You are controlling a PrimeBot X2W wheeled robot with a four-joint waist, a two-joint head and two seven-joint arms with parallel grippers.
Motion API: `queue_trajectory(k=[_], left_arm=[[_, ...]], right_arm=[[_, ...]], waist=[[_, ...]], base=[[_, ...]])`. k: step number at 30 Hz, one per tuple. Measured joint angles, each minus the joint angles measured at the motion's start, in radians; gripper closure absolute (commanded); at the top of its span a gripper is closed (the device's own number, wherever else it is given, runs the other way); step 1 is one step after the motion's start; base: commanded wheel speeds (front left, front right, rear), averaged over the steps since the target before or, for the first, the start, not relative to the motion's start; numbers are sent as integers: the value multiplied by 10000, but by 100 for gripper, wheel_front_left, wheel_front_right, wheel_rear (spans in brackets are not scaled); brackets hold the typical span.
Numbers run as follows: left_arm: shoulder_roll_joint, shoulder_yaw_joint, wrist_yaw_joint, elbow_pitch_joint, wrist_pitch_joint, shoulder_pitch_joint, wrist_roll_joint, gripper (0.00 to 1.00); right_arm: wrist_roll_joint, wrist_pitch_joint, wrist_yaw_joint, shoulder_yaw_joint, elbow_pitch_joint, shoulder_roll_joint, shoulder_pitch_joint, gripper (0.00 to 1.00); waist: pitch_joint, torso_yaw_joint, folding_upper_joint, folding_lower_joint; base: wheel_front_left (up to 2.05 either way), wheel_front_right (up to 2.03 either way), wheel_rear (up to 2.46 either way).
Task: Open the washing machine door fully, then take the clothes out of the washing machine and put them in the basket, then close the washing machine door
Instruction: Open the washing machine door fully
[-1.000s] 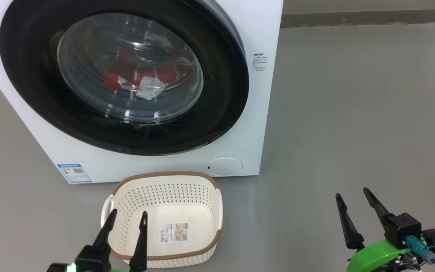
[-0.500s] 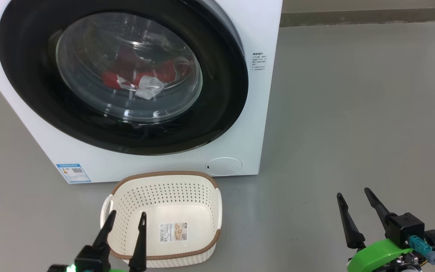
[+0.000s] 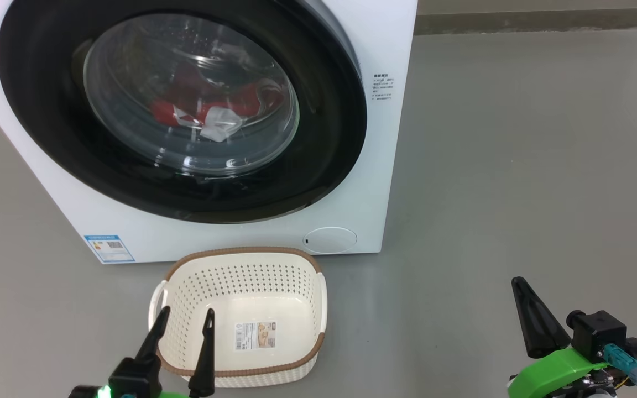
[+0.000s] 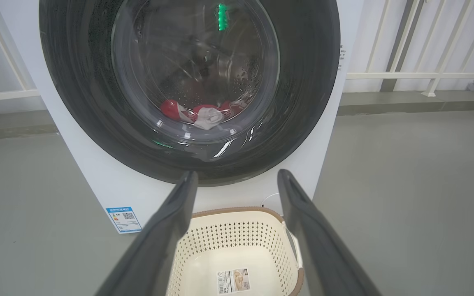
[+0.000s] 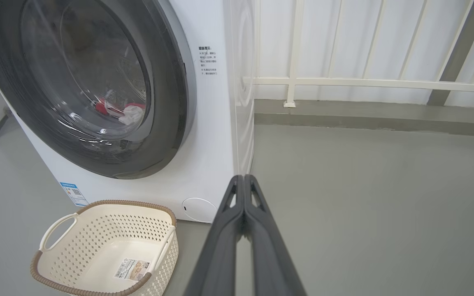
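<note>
Red cloth with white parts, the clothes, is seen through the glass of the door, heaped low in the drum of the washing machine. The door appears to be shut flush against the white front, though whether it is latched cannot be made out from these angles. Nothing of the task is judged to be done: the door is yet to be swung fully open, the clothes are yet to be lifted out, and the door is to be closed again afterwards. The basket is set on the grey floor just before the lower front edge of the machine, below the door and left of the small round flap. Nothing is held in it but a paper label on its bottom.

The left gripper is spread wide, its two dark fingers parted over the near rim of the basket, and nothing is gripped or touched by it. The right gripper is pressed together, finger against finger, with nothing caught between. It is held over bare floor, well apart from the basket and off the machine's right front corner. Reaching for the door is judged to be the step at hand.
</note>
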Motion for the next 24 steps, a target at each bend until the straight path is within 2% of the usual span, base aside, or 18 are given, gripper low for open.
queue_trajectory(k=[4,8,14,20,24], left_arm=[[-2,-2,0,-6,0,-57,0,0],[-12,-8,0,-86,-2,-244,0,0],[-38,-29,-12,-270,-2,-472,-29,0],[-44,-54,-15,-510,-2,-880,-31,0],[-50,-73,-15,-623,-2,-1100,-33,0]], right_arm=[[328,0,0,90,-33,-2,-50,100],[1338,0,0,153,-44,-4,-454,100],[3940,-19,0,128,151,-23,-1272,100],[7223,-40,-2,341,702,-59,-2446,100],[9382,516,-2,234,876,-81,-3441,100]], waist=[[97,48,0,0],[273,108,0,1],[650,250,0,0],[1145,442,0,0],[1519,566,0,0]], base=[[0,0,0],[0,0,0],[0,0,0],[0,0,0],[0,0,0]])
